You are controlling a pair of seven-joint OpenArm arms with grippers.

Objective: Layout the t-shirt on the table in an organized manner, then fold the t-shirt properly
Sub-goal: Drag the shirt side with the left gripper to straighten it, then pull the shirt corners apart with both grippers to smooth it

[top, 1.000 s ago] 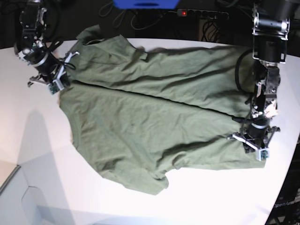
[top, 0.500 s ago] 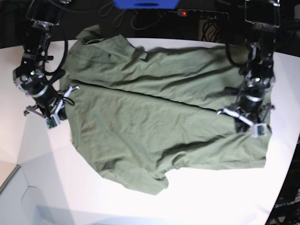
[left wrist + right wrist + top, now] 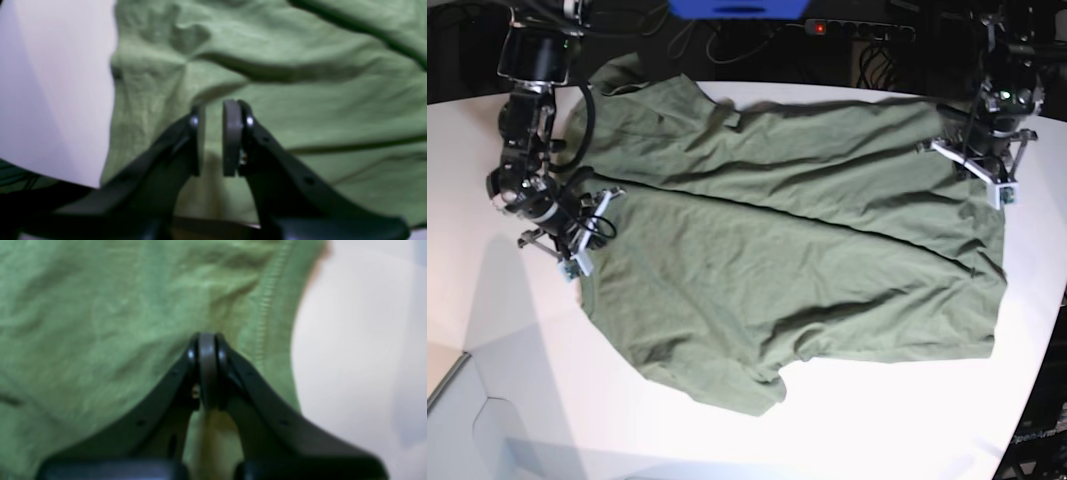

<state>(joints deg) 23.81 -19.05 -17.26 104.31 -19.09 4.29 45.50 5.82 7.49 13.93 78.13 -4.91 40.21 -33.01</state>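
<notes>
Base view from above: an olive-green t-shirt (image 3: pixel 777 260) lies spread across most of a white table (image 3: pixel 487 330), with a long diagonal crease running from the left side toward the right. Its lower hem zone bunches into a point at the near middle, and one sleeve folds up at the far left edge of the table. A black power strip (image 3: pixel 859 30) with a red light sits beyond the far edge.

On the scene's left, the right gripper (image 3: pixel 587 235) hovers at the shirt's left edge. Its wrist camera shows the two dark fingers (image 3: pixel 207 366) pressed flat together with nothing between them, above green cloth beside a stitched hem, bare table to the right.

On the scene's right, the left gripper (image 3: pixel 982 170) sits over the shirt's far right corner. Its wrist camera shows the fingers (image 3: pixel 231 136) standing a narrow gap apart, parallel, with wrinkled green fabric seen through the gap below them. No cloth is pinched between them. White table shows to the left of the cloth edge in that view.
</notes>
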